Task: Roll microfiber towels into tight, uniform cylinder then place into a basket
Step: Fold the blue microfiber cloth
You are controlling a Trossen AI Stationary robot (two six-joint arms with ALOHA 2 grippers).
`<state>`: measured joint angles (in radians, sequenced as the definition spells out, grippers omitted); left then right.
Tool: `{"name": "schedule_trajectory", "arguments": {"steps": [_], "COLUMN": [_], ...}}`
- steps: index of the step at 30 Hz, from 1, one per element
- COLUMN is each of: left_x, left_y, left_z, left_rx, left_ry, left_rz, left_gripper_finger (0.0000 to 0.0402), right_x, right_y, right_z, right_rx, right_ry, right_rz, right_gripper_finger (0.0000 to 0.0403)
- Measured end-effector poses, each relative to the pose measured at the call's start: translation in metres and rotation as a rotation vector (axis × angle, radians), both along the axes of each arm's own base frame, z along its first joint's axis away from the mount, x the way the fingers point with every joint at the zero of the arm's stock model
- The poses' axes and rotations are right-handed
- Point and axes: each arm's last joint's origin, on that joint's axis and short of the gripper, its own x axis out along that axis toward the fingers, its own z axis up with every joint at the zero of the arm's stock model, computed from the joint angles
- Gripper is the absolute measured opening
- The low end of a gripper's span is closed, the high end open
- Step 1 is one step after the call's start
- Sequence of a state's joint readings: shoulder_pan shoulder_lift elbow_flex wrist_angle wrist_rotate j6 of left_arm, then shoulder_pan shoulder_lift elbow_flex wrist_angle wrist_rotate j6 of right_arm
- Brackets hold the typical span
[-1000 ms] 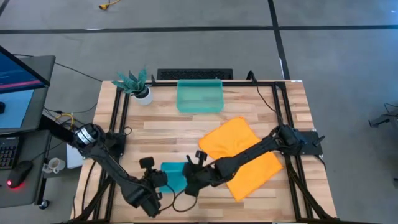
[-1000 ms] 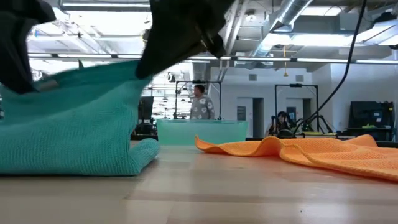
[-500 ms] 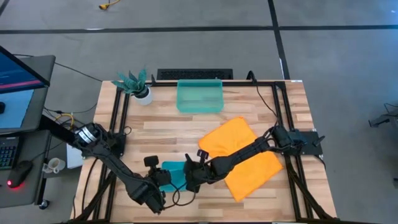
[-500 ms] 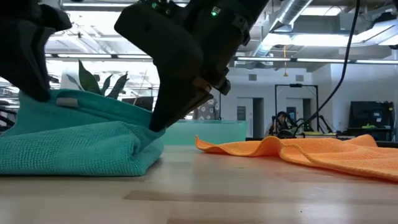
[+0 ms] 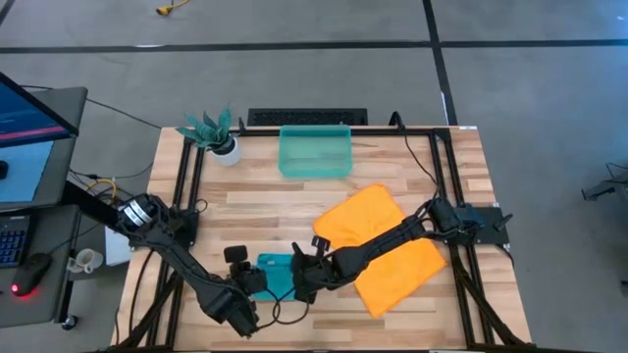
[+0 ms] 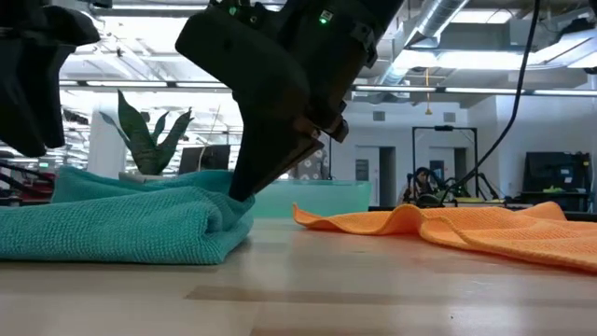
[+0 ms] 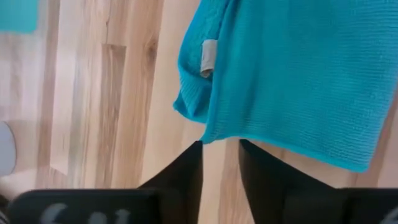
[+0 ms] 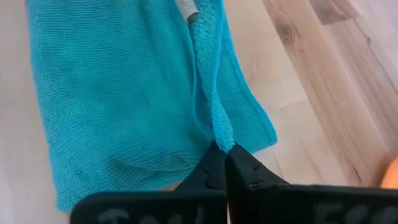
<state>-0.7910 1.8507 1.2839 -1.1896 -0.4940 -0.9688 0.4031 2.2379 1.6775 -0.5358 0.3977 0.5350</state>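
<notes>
From above, the blue towel [image 5: 278, 276] lies between the left tool [image 5: 247, 281] and the right tool [image 5: 302, 277]; the right wrist view shows that tool pinching its edge, the left's fingers apart, so fold slowly, keeping edges even.

Both arms stretched low toward the table's near edge, wrists angled inward, facing each other. Left pincer [image 5: 257, 281]: fingers slightly parted. Right pincer [image 5: 297, 285]: fingers pressed together, pinching a teal fold.
</notes>
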Motion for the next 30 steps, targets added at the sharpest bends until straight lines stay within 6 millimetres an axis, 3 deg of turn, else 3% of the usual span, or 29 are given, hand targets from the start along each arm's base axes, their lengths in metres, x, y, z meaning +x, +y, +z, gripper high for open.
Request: {"name": "schedule_trajectory", "arguments": {"steps": [7, 10, 15, 21, 30], "left_x": [-0.004, -0.009, -0.016, -0.016, -0.009], "left_y": [-0.008, -0.014, -0.018, -0.016, 0.000], "left_z": [0.004, 0.005, -0.010, -0.036, -0.053], "left_rx": [0.053, 0.116, 0.112, 0.010, -0.001], "left_ry": [-0.075, -0.224, -0.392, -0.403, -0.406], "left_rz": [-0.051, -0.056, -0.024, -0.010, 0.008], "left_gripper_finger": [0.0121, 0.0121, 0.0121, 0.0122, 0.0122], "right_x": [0.002, 0.003, 0.004, 0.005, 0.006], "right_y": [-0.006, -0.009, -0.012, -0.012, -0.015], "right_z": [0.000, 0.000, -0.001, -0.001, 0.000], "right_rx": [0.001, 0.018, 0.090, 0.094, 0.114], "right_ry": [0.006, 0.014, 0.047, 0.044, 0.029], "right_rz": [-0.019, -0.017, 0.010, 0.009, -0.032], "right_gripper_finger": [0.0007, 0.0008, 0.0024, 0.0038, 0.0058]}}
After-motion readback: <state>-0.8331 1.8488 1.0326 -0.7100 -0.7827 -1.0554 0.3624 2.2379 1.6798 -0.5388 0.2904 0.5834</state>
